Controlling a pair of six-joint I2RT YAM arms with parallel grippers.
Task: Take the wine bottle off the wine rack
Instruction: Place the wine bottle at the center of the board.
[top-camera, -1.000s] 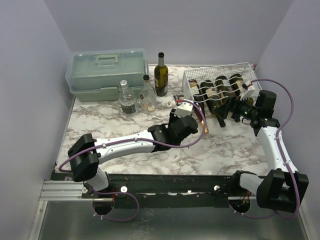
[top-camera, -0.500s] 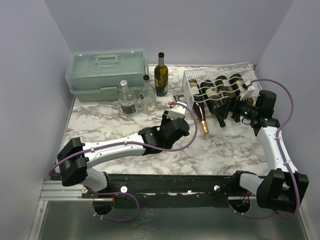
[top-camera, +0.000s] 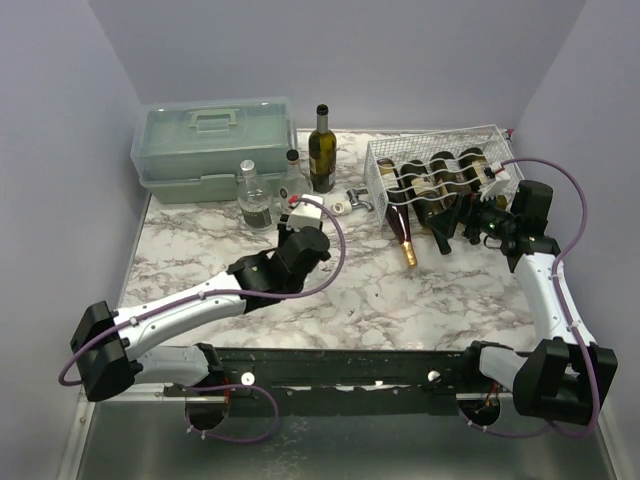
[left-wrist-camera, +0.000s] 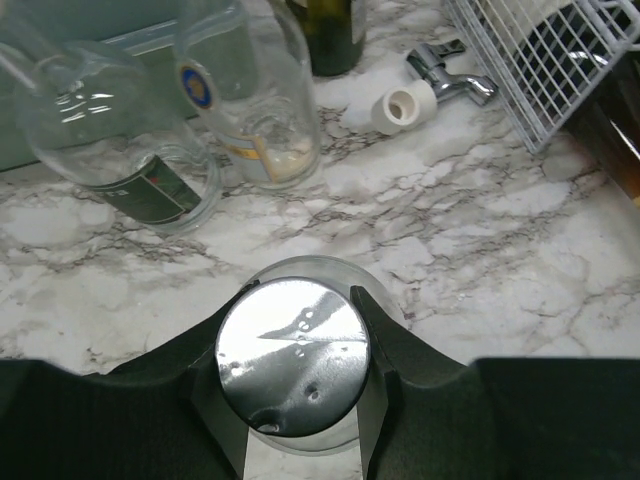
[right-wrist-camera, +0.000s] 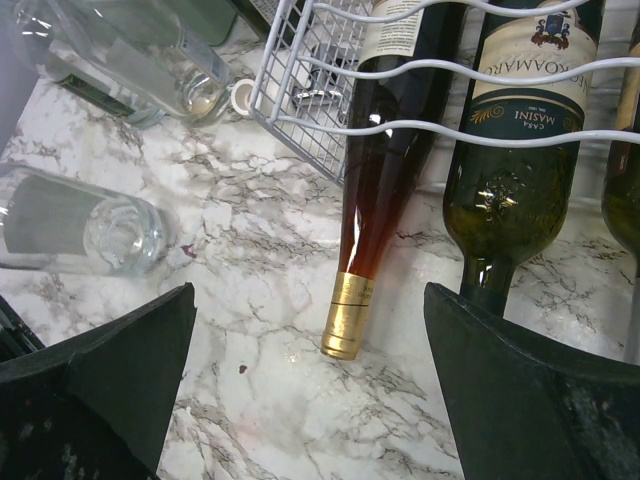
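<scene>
Marble tabletop (top-camera: 450, 290); left gripper (left-wrist-camera: 295, 420) around bottle (left-wrist-camera: 292, 345)

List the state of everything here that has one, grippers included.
left gripper: shut on the clear bottle
clear bottle: held upright, off the rack
right gripper: open, facing the rack
rack: bottles lying in it
amber bottle: lying in the rack, capped neck poking out
dark bottle: lying in the rack
toolbox: lid closed
standing wine bottle: upright
two glass bottles: upright
</scene>
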